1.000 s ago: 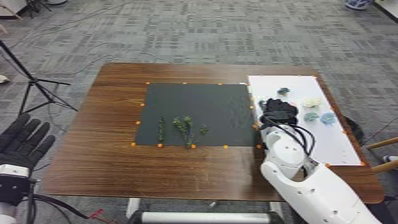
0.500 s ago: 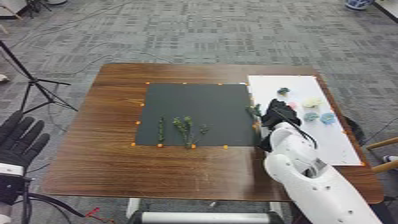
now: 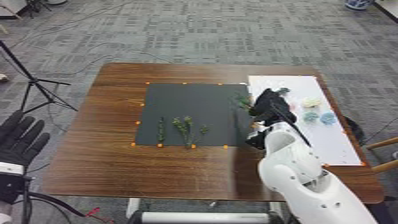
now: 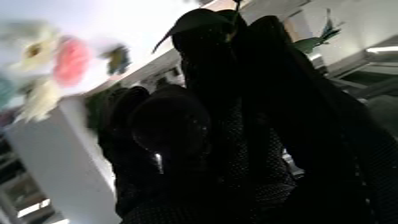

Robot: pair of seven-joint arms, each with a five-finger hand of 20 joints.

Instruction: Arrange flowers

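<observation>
Foliage comes first, I judge: my left hand (image 3: 21, 140) hangs open at lower left, green stems (image 3: 183, 125) lie on the dark mat (image 3: 191, 102), and my right hand (image 3: 270, 104), right of centre, grips a leafy sprig (image 3: 241, 100) that next wants lowering.

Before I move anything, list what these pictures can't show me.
- Lower stem of the leafy sprig: hidden by the right hand, right wrist view.
- Left hand: partly cut off by the edge, head view.
- Pink flower: petals blurred, right wrist view.
- Blue flowers: petals too small, head view.
</observation>
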